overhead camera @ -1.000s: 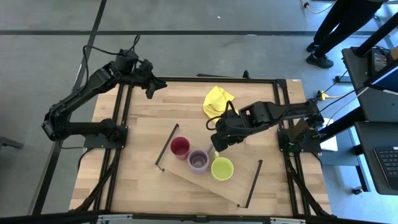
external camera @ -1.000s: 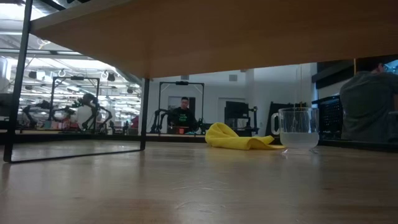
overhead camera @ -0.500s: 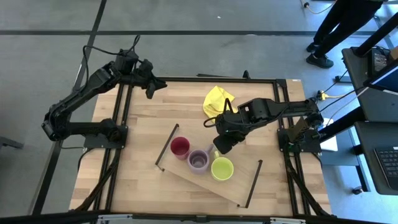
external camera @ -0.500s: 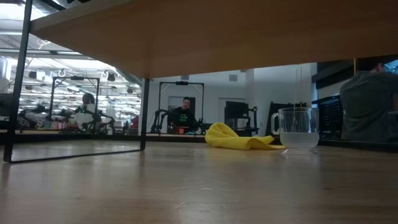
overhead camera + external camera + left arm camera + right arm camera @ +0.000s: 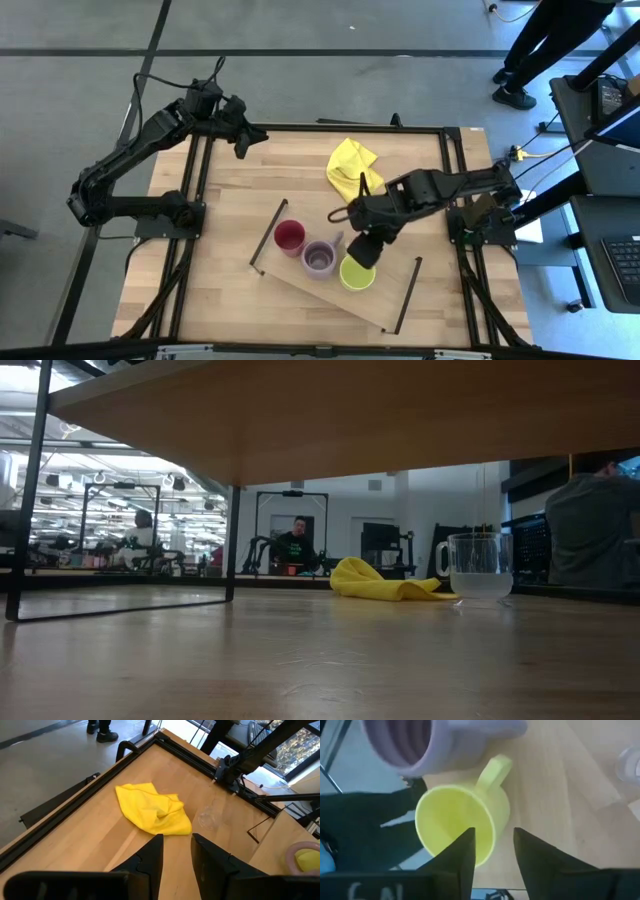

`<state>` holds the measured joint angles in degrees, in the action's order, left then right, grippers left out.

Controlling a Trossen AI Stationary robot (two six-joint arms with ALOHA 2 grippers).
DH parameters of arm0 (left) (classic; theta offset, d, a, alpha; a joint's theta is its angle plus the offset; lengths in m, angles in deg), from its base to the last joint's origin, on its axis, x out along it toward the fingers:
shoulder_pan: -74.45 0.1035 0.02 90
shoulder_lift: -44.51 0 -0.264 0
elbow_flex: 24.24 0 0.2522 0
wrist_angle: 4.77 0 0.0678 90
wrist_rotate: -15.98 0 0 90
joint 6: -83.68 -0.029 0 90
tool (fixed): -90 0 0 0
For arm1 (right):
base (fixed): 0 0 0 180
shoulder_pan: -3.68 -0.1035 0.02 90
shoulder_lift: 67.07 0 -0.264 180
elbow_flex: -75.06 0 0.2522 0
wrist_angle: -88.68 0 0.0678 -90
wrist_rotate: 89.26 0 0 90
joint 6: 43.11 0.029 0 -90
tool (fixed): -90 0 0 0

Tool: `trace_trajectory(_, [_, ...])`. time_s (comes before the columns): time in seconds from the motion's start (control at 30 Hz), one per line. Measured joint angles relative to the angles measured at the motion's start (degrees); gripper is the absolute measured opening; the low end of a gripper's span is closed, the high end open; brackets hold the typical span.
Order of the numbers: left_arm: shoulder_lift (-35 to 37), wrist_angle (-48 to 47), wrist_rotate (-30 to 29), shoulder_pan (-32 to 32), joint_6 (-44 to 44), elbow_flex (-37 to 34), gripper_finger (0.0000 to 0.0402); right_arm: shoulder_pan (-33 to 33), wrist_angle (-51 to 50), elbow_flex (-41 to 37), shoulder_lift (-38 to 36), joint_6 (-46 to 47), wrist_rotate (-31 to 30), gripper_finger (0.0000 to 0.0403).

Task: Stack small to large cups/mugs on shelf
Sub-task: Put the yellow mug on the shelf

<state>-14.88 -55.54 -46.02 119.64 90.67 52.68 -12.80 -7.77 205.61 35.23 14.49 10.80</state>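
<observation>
A red cup (image 5: 290, 236), a purple mug (image 5: 320, 257) and a yellow-green mug (image 5: 352, 277) stand in a row on the shelf (image 5: 330, 297), a light-wood board with black rails. My right gripper (image 5: 362, 252) hangs open just over the yellow-green mug (image 5: 455, 817). One finger is above its inside and the other outside its wall, on the side nearer the handle. The clear glass tumbler (image 5: 480, 565) stands on the tabletop beside the yellow cloth (image 5: 385, 580). My left gripper (image 5: 240, 143) waits open at the far left corner.
The yellow cloth (image 5: 350, 163) lies crumpled near the table's far edge. Black frame bars (image 5: 452, 190) run along the table's sides. The shelf's thin rails (image 5: 267, 235) stand at its two short ends. People show in the room beyond the table.
My right gripper has moved a little toward the table's near edge, from beside the purple mug's handle to over the yellow-green mug, and its wrist has rolled. The cups and the shelf have stayed in place.
</observation>
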Motion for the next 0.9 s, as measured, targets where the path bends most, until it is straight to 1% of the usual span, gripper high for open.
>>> trace_trajectory(0.13, [-0.06, 0.02, -0.21, 0.00, -0.04, 0.00, 0.0094, -1.70, 0.04, 0.00, 0.02, -1.33, -4.41, 0.0126])
trace_trajectory(0.2, [-0.43, 0.09, -0.23, 0.00, -0.03, 0.00, 0.0094, -1.96, 0.06, 0.00, 0.02, -2.18, -4.97, 0.0123])
trace_trajectory(0.3, [-1.00, 0.13, -0.41, 0.02, -0.05, 0.00, 0.0094, -2.17, 0.14, 0.00, 0.24, -2.61, -4.90, 0.0122])
trace_trajectory(0.67, [-4.09, 0.39, -0.45, 0.00, -0.05, 0.00, 0.0094, -2.20, 1.80, 0.00, 0.35, -2.36, -0.47, 0.0122])
trace_trajectory(0.9, [-3.76, 4.70, 0.38, -0.02, -0.99, 0.00, 0.0094, -2.20, 2.26, -0.02, 2.64, -5.16, -0.40, 0.0122])
